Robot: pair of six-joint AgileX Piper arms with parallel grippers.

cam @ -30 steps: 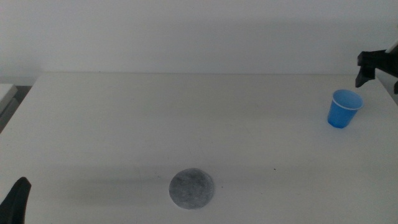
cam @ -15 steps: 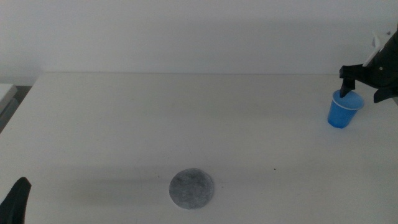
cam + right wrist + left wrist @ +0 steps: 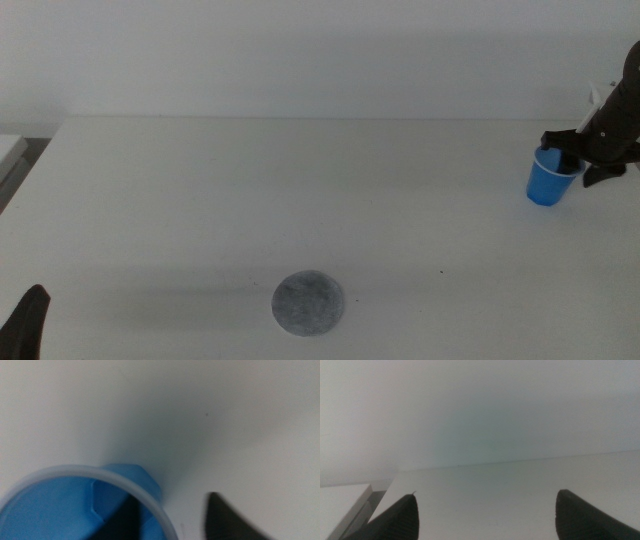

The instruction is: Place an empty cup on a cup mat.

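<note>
— What is way over on the left?

— The left claw [image 3: 28, 318]. Only a dark tip peeks up at the bottom corner of the white worktop [image 3: 300, 190]. Its own camera shows its two jaws spread wide apart with nothing between them. It just waits there.

— And in the middle?

— The cup mat [image 3: 308, 303]. It is a flat, round, grey, speckled disc lying near the front edge. Nothing sits on it.

— Where is the cup?

— The cup [image 3: 551, 176] is far off on the right side, standing upright, well apart from the mat. It is bright blue with a pale rim.

— Is anything near it?

— Yes, the right claw [image 3: 574, 160]. It is down at the cup's rim. One jaw is inside the cup and the other is outside, with the wall between them. I cannot tell if they squeeze it yet.
</note>
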